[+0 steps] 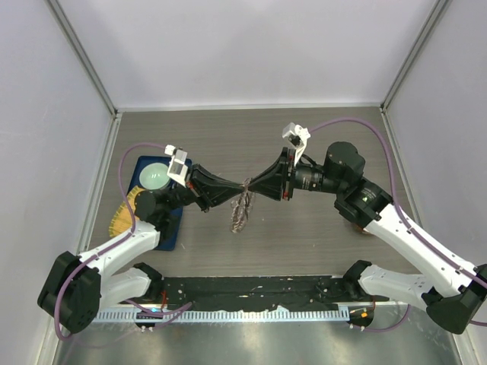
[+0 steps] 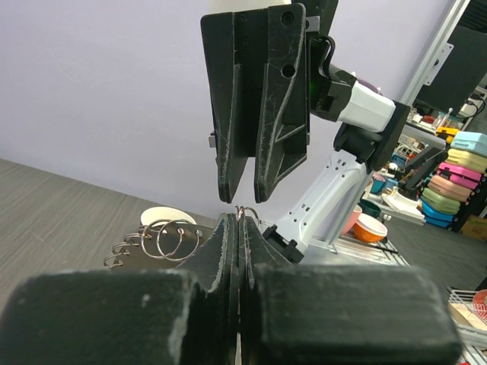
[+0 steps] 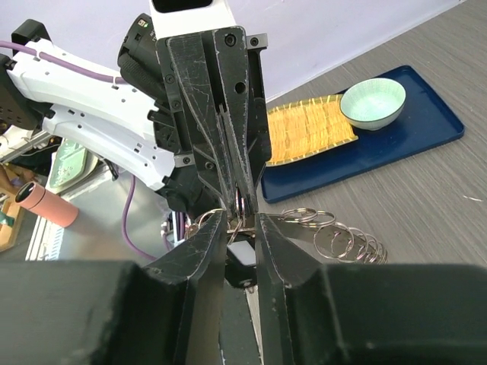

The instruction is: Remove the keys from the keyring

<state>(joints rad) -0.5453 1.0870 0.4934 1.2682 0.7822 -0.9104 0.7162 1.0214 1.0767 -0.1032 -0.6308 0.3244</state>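
Note:
The keyring (image 1: 241, 211) is a bunch of grey metal loops hanging over the table between both grippers. It also shows in the left wrist view (image 2: 163, 239) and the right wrist view (image 3: 346, 239). My left gripper (image 1: 240, 191) is shut on a thin loop of the keyring, which pokes out at its tips (image 2: 242, 217). My right gripper (image 1: 254, 187) faces it tip to tip. Its jaws stand a little apart at a small loop.
A blue tray (image 3: 426, 129) lies at the table's left, with a pale green bowl (image 1: 156, 175) and a yellow bamboo mat (image 1: 122, 217) on it. White walls close in the table on three sides. The arm bases stand at the near edge.

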